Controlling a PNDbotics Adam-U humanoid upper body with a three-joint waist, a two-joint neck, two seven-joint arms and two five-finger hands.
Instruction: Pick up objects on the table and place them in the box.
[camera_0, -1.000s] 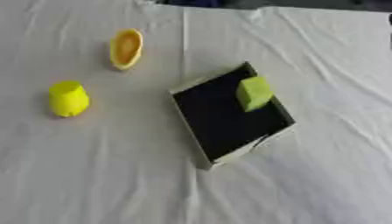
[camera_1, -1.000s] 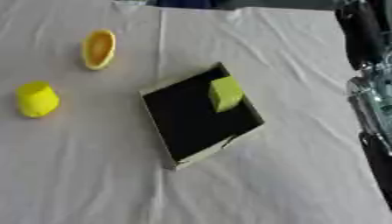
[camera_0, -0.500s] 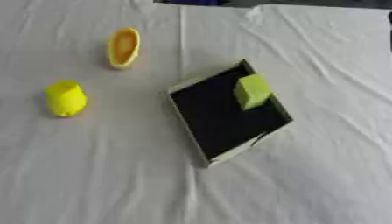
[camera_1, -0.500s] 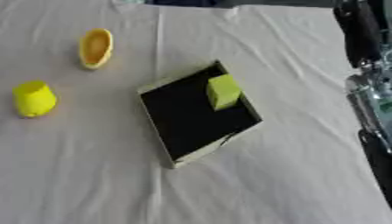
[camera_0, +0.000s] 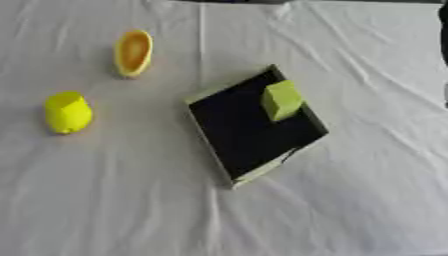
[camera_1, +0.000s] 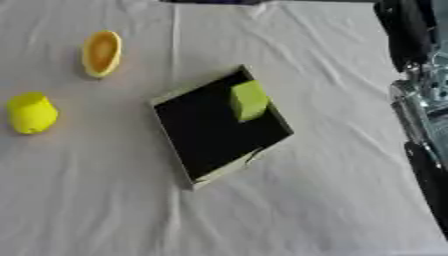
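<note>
Box (camera_0: 229, 161): black, square | green block (camera_0: 282, 100) inside | wrinkled white cloth (camera_0: 350, 210)

Bright, even light; soft blur

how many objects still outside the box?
2. The yellow object lies on the cloth at far left; the orange object lies farther back, left of the box. A green block is already inside. Nothing seems hidden.

Both eyes aimed steeply down from the head, bench (camera_0: 367, 200) seen close, box (camera_0: 229, 134) shared, right view shifted rightward
</note>
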